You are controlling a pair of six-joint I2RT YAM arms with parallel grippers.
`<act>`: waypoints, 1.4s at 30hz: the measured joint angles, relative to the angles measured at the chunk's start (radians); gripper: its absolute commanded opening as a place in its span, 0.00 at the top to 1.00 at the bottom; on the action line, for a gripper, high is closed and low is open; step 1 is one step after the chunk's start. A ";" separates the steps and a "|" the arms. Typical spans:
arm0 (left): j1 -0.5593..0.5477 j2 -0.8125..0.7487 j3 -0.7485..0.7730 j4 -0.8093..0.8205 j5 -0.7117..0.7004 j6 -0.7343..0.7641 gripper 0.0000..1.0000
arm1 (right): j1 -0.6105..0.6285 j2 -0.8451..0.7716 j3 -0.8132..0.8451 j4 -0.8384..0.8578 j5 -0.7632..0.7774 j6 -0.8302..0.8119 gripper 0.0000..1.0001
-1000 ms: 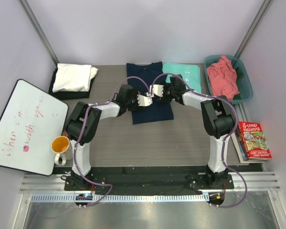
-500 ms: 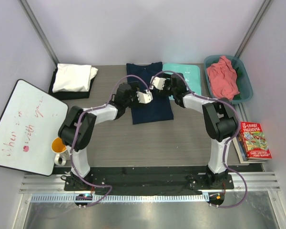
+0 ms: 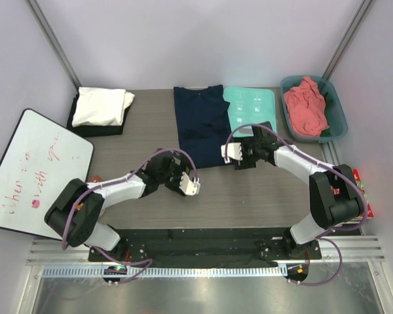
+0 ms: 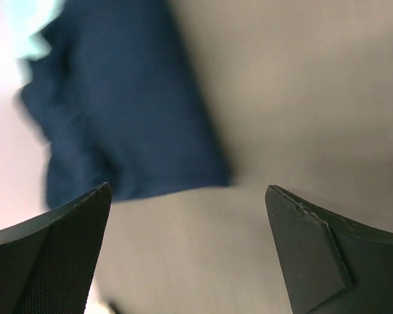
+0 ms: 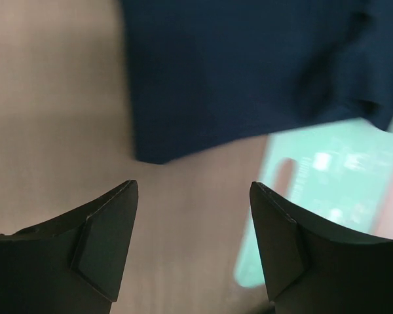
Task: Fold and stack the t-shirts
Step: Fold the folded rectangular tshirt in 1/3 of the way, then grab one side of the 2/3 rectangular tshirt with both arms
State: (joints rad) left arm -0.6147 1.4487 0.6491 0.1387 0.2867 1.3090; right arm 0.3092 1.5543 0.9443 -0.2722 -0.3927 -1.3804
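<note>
A dark navy t-shirt point(image 3: 201, 124) lies folded into a long strip at the back middle of the table; it also shows in the left wrist view point(image 4: 124, 111) and the right wrist view point(image 5: 249, 72). A folded white t-shirt point(image 3: 101, 106) lies on a black one point(image 3: 98, 129) at the back left. A salmon pink t-shirt point(image 3: 306, 106) is bunched in the teal tub point(image 3: 336, 114). My left gripper point(image 3: 189, 186) is open and empty, near of the navy shirt's front left corner. My right gripper point(image 3: 229, 153) is open and empty beside its front right corner.
A mint-green board point(image 3: 251, 108) lies right of the navy shirt, also in the right wrist view point(image 5: 314, 196). A whiteboard point(image 3: 33, 171) and an orange mug point(image 3: 93, 180) are at the left. Books point(image 3: 360, 190) lie at the right edge.
Both grippers have let go of the navy shirt and pulled back toward the near side. The left arm swung down and left. The shirt lies flatter now.
</note>
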 measured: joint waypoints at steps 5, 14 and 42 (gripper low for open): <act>-0.074 0.037 -0.020 -0.050 0.001 0.011 0.00 | 0.023 -0.005 -0.059 -0.116 -0.049 -0.064 0.26; -0.109 0.153 0.045 0.066 -0.063 -0.030 0.00 | 0.066 -0.007 -0.132 -0.073 -0.049 -0.073 0.26; -0.111 0.280 0.092 0.103 -0.123 -0.124 1.00 | 0.066 0.150 -0.072 0.159 -0.013 -0.003 0.99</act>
State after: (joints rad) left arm -0.7254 1.7290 0.7410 0.2420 0.1638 1.1847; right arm 0.3756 1.7042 0.8726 -0.1135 -0.4053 -1.3830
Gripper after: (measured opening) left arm 0.003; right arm 0.051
